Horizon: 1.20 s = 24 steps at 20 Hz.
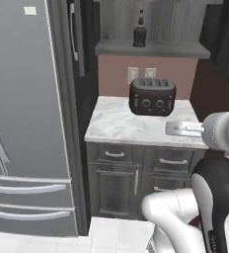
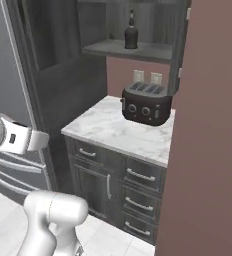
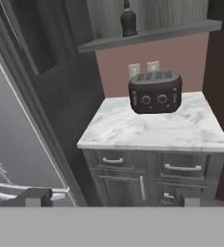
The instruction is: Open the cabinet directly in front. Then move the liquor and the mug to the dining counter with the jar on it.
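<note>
No text, brand, number or sign can be read anywhere. A small pale label [image 1: 30, 10] sits on the fridge door [image 1: 22, 99], up left of the toaster [image 1: 152, 97]; it may carry print, but it is too small and blurred to tell. The toaster's two round knobs and the liquor [image 1: 139, 30] above it bear nothing legible.

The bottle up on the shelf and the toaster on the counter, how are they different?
The liquor is tall and thin with a narrow neck; the toaster is wide and boxy. The liquor stands high on the shelf of the open cabinet; the toaster sits lower, on the small marble counter. The toaster has round knobs on its front and slots on top; the liquor is plain. Both are dark and stand upright.
</note>
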Motion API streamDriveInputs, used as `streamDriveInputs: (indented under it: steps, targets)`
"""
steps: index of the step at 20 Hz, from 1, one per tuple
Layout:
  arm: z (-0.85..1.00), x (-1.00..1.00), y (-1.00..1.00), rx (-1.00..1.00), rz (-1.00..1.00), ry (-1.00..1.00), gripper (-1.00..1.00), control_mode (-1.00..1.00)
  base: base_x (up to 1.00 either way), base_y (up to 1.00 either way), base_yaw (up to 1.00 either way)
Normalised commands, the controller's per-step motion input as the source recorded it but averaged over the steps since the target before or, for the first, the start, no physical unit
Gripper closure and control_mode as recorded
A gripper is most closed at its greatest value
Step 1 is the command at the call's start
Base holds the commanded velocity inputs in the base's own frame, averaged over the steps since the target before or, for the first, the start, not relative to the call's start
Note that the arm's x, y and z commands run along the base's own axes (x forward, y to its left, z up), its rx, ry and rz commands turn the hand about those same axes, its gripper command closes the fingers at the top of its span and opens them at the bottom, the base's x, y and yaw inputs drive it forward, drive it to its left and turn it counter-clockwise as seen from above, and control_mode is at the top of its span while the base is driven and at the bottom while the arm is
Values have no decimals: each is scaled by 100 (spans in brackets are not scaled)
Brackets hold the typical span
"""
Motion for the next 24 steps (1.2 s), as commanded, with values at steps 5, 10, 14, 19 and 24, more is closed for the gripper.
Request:
streamDriveInputs:
  steps: [5,10,14,19,24]
  targets:
    - [0,0,0,0,0,0,-100,100,65,28,-54]
    - [0,0,0,0,0,0,-100,100,13,-27,-19]
    - [0,0,0,0,0,0,-100,100,2,-16,-1]
    - [0,0,0,0,0,0,-100,100,63,3,-5]
    - [0,0,0,0,0,0,-100,100,100,8,-9]
